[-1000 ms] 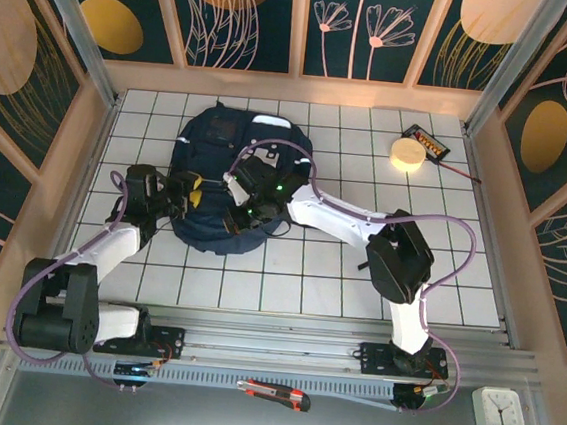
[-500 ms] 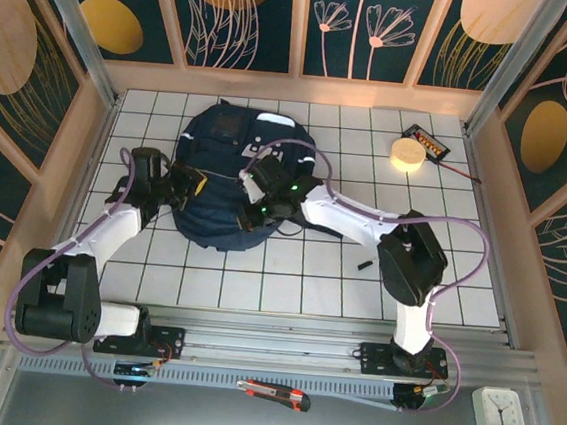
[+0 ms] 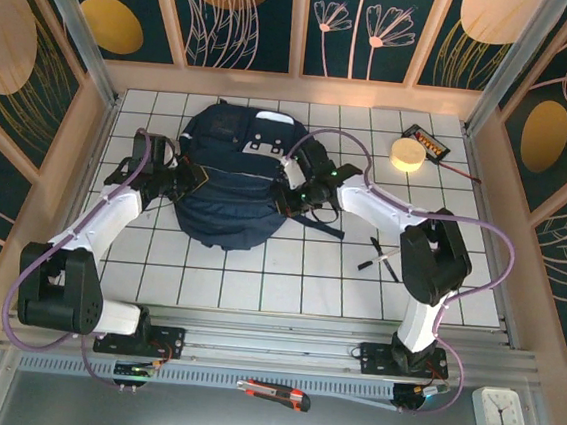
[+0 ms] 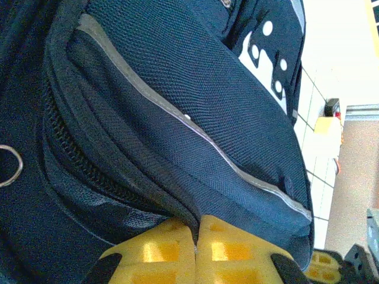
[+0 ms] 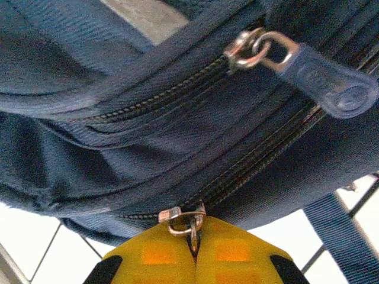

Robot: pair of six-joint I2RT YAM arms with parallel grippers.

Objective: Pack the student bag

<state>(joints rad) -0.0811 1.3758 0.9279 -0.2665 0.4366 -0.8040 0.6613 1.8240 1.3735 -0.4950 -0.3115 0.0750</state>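
Sitting on the white tiled table toward the far side, a bit left of centre, the student bag has both your arms on it. Your left gripper is clamped tight on a fold of its fabric at the left edge. Your right gripper is pinched closed on a metal zipper pull on the right side. Two thin dark sticks lie on the tiles near the right arm.

1. Moved: right gripper from middle of the large navy-blue fabric backpack to its right side, pinching a metal zipper ring.
2. Closed: left gripper, onto backpack's left-side fabric.
3. Uncovered: two thin black sticks toward right edge of table.
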